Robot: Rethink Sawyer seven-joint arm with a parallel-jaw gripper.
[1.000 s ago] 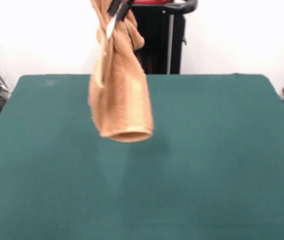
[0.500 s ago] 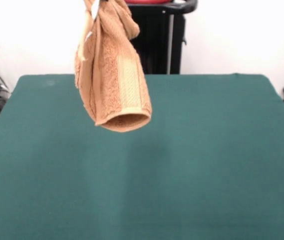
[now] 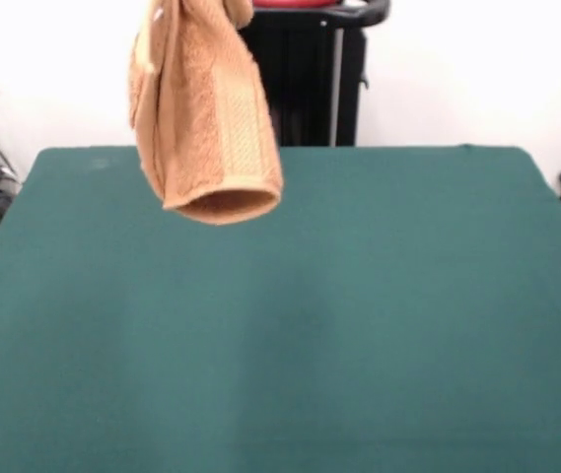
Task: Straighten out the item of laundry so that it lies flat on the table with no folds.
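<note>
Above the surface (image 3: 359,296), the towel (image 3: 206,118) hangs bunched, clear of contact. Tool is outside the frame; its state cannot be determined. Laying flat and unfolding remain.

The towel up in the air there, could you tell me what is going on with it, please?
The towel hangs above the table, touching nothing below it. It is bunched at the top, where it runs out of the front view, and its lower end curls into an open loop. Whatever holds it is out of the picture, so the gripper cannot be seen. Nothing is laid flat yet; the straightening is still to do.
</note>
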